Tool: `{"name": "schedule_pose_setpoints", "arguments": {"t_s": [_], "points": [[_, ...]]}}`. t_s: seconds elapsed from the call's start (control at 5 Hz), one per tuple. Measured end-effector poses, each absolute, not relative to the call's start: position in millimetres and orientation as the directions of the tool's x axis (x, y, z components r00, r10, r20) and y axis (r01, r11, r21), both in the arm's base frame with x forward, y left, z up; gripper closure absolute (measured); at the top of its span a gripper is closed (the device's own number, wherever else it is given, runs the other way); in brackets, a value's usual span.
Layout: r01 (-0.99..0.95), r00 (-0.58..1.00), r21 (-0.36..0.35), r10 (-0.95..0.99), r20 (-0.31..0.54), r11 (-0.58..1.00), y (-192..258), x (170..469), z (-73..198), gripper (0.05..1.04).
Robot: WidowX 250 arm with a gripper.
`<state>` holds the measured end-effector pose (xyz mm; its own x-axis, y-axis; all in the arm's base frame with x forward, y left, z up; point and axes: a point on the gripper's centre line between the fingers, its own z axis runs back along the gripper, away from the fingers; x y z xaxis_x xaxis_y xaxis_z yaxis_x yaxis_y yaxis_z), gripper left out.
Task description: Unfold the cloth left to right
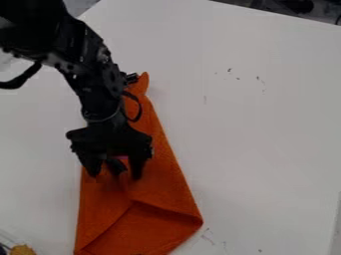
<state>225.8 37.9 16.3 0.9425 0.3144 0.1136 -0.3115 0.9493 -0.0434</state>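
Partly folded orange cloth (165, 187): on the white tabletop (266, 124), creased near its lower end
Black two-finger gripper (115, 174): over the cloth, its fingers spread apart

The pale tabletop (266, 139) bears small dark specks (230, 69) and faint scuffs (208, 239). Beyond its far edge lie dark, indistinct shapes (293, 6) and a grey patch (78, 6). Dim light falls across the tabletop.

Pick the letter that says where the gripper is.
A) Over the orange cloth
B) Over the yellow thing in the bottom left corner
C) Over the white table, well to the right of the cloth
A: the gripper hangs over the orange cloth, its fingers spread apart.
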Motion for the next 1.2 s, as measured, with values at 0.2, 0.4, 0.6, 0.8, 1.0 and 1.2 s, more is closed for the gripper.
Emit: {"name": "schedule_pose_setpoints", "arguments": {"t_s": [0.2, 0.4, 0.6, 0.8, 1.0, 1.2], "points": [[-0.318, 0.940, -0.047, 0.321, 0.118, 0.947, 37.4, 223.1, 13.4, 0.137], [-0.301, 0.946, -0.043, 0.304, 0.114, 0.953, 37.5, 222.4, 13.3, 0.422], [-0.298, 0.948, -0.036, 0.300, 0.109, 0.954, 38.6, 223.8, 15.4, 0.713], [-0.303, 0.947, -0.034, 0.305, 0.104, 0.952, 38.9, 223.6, 15.9, 0.924], [-0.302, 0.947, -0.028, 0.304, 0.100, 0.953, 39.7, 224.2, 16.7, 1.018], [-0.283, 0.956, 0.001, 0.282, 0.077, 0.959, 37.5, 228.8, 23.6, 1.029]]}}
